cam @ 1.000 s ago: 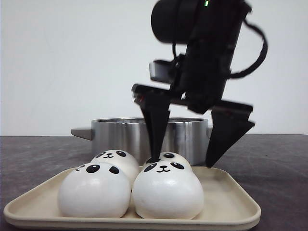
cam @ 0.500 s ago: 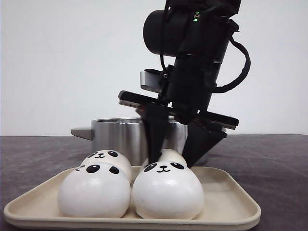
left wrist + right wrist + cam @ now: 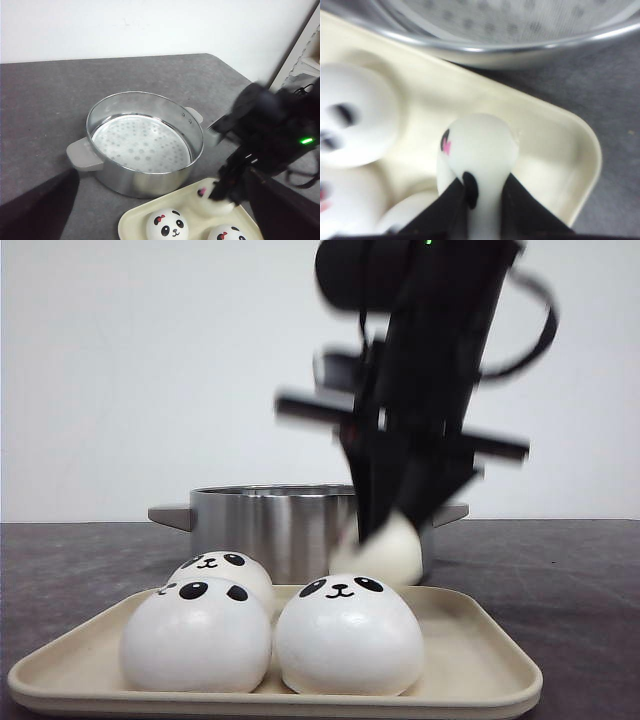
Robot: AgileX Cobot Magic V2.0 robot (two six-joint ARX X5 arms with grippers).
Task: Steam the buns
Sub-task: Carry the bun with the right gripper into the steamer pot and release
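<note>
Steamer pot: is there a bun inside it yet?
No. In the left wrist view the steamer pot shows only its bare perforated liner, while the right hand holds one bun over the tray.

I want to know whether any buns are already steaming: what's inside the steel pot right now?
Inside the steel pot only a white perforated liner shows; no bun is in it. The near inner wall is hidden by the rim. The right gripper holds one bun above the tray.
</note>
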